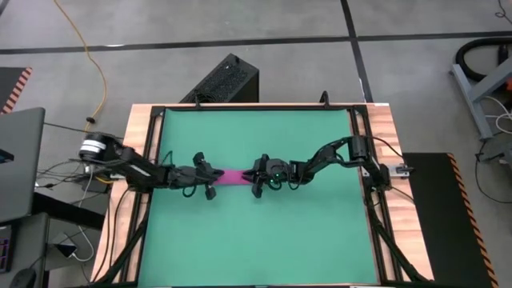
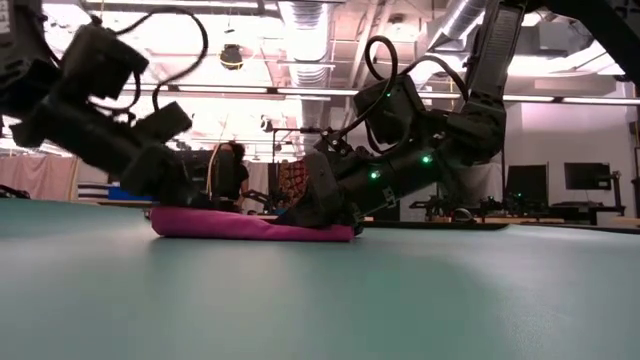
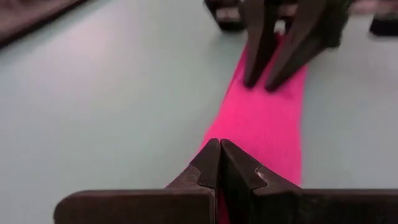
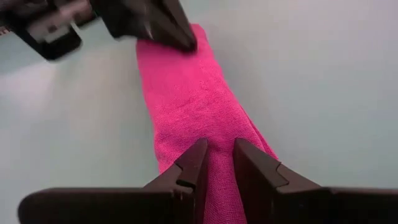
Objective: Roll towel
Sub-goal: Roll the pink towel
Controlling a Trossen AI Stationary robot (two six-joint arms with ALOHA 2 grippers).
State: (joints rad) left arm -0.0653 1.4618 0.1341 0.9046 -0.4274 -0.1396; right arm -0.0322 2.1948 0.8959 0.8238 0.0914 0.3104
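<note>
Towel (image 1: 234, 176) sits mid green mat (image 1: 256, 240), bunched into a narrow magenta strip running left-right between the two arms. Low view shows it as a flat, slightly lumpy band lying on the mat surface (image 2: 250, 226).

Left arm reaches in from the left edge of the worktop (image 1: 138, 128). Left end effector (image 1: 210, 178) is at the strip's left end; in the left wrist view its fingers (image 3: 208, 165) are pressed together, tips touching, with the towel (image 3: 264, 124) directly under and ahead of them. Looks pinched on the cloth edge, though the actual fold between the tips is hidden.

Right arm comes in from the right side, elbow bent, green indicator lights on. Right end effector (image 1: 258, 178) is at the strip's right end. Right wrist view: fingers (image 4: 193, 163) narrow, with a ridge of towel (image 4: 186, 93) rising into the slim gap between them, so it is gripping the cloth. Left end effector (image 4: 158, 28) shows at the far end of the strip in that view, touching the fabric.

Black box (image 1: 224, 80) on the floor behind the worktop. Laptop (image 1: 20, 160) off to the left.
</note>
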